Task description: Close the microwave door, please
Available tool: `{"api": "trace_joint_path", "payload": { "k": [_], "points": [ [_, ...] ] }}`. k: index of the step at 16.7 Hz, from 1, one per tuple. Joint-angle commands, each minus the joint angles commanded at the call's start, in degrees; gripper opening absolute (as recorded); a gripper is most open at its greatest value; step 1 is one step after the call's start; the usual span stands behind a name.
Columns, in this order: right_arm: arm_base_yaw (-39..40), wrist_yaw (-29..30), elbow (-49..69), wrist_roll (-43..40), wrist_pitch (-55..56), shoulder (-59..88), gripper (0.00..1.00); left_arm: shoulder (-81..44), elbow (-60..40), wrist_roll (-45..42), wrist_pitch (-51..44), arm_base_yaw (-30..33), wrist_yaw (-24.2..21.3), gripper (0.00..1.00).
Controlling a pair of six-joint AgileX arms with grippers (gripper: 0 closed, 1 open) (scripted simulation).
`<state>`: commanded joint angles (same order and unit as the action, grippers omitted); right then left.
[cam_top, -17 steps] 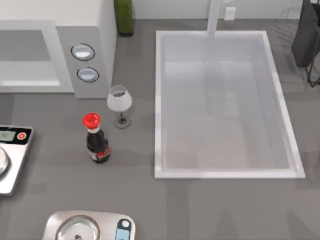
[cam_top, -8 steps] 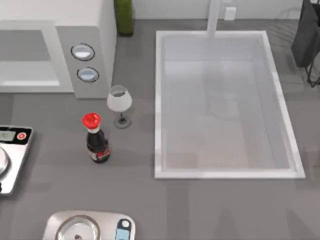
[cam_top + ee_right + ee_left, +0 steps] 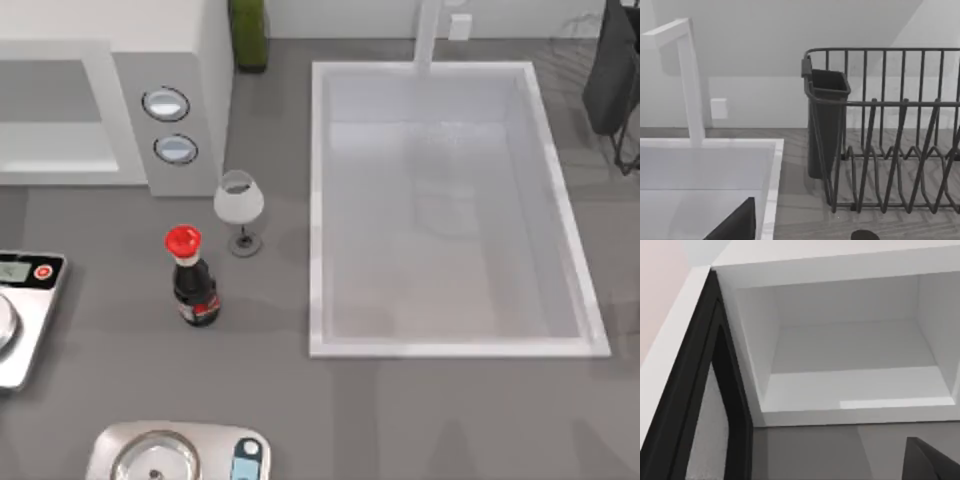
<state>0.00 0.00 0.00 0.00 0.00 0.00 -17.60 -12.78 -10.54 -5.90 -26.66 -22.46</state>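
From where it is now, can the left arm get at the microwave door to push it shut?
Probably yes. The left wrist view looks straight at the microwave door, swung open beside the bare cavity, and nothing stands between them. The soy sauce bottle and wine glass sit off toward the sink.

One microwave [image 3: 110, 100] is standing on the counter, showing two round dials [image 3: 166, 104] and one open door [image 3: 700, 405]. Beside the microwave are sitting one wine glass [image 3: 238, 205], one red-capped sauce bottle [image 3: 192, 280] and one green bottle [image 3: 247, 32]. Two kitchen scales [image 3: 20, 315] are lying in front of the microwave. One sink [image 3: 320, 200] with one tap [image 3: 687, 80] and one dish rack [image 3: 900, 150] are sitting to the microwave's right.
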Motion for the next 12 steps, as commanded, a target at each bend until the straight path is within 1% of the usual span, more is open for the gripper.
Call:
{"api": "trace_joint_path", "payload": {
  "k": [8, 12],
  "points": [
    [0.0, 0.0, 0.0, 0.0, 0.0, 0.0, 1.00, -43.3, -33.6, -22.5, -19.7, -18.5, -9.3, 0.00],
    [0.0, 0.0, 0.0, 0.0, 0.0, 0.0, 1.00, -63.2, -48.9, -32.5, -28.6, -26.2, -12.9, 0.00]
  ]
}}
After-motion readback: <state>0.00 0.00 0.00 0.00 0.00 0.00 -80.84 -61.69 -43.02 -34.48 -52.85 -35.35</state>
